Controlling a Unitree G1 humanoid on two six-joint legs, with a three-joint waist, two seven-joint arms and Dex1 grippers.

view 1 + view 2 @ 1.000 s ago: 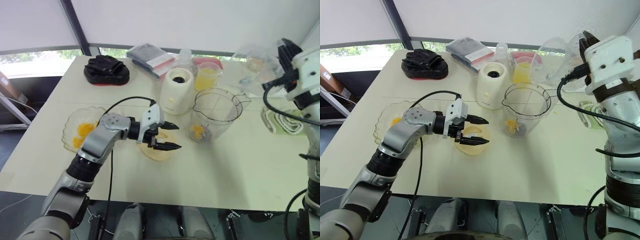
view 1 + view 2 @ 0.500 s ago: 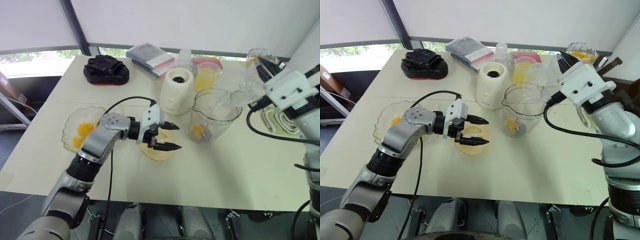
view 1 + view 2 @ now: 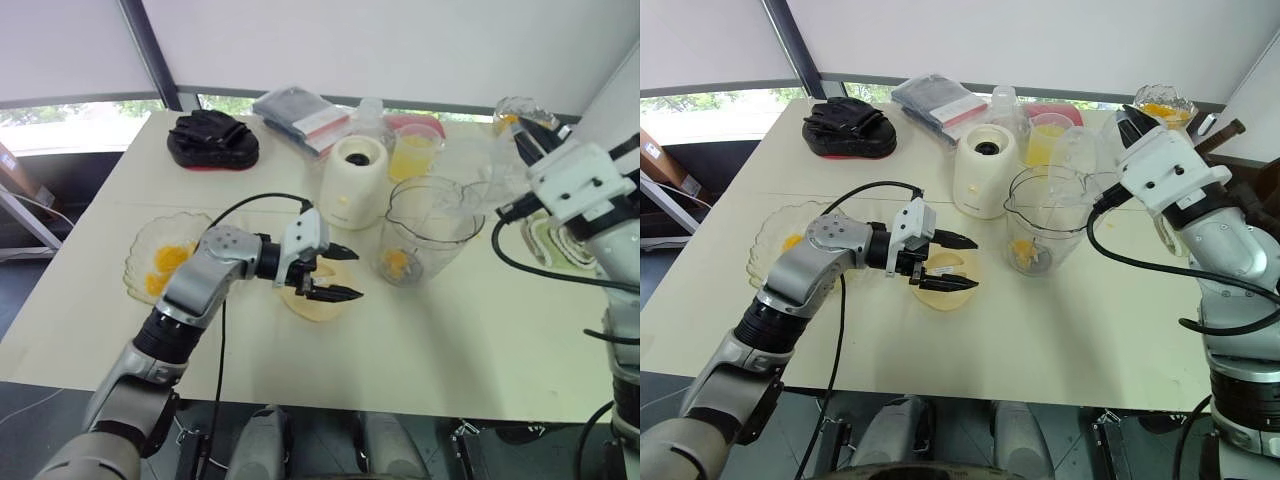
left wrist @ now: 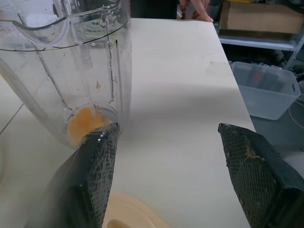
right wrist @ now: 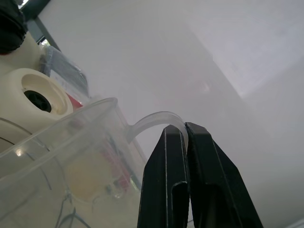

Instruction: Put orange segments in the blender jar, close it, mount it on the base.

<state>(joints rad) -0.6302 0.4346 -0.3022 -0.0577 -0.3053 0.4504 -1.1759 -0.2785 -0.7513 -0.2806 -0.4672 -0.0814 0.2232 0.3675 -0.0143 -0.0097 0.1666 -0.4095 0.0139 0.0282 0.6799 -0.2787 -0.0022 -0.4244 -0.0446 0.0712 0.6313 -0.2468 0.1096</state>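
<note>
The blender jar [image 3: 430, 228] stands upright on the table with an orange segment [image 3: 397, 262] at its bottom. The cream base [image 3: 355, 180] stands just left of and behind it. More orange segments [image 3: 165, 262] lie in a scalloped glass dish at the left. My left gripper [image 3: 345, 272] hangs open over a flat cream lid [image 3: 315, 298], pointing at the jar [image 4: 71, 71]. My right gripper [image 3: 1125, 122] is shut on the handle [image 5: 152, 121] of a clear cup [image 3: 1080, 155], which hangs tilted above the jar's far right rim.
A cup of yellow juice [image 3: 413, 155] stands behind the jar. A black glove [image 3: 212, 140] and a packet [image 3: 300, 115] lie at the back. A glass dish [image 3: 1162, 100] and a cloth [image 3: 565, 240] are at the right. A person's hand [image 4: 194, 7] rests at the table's right edge.
My right arm has swung in from the right and sunk a little, bringing the clear cup over the jar. The left arm has stayed still.
</note>
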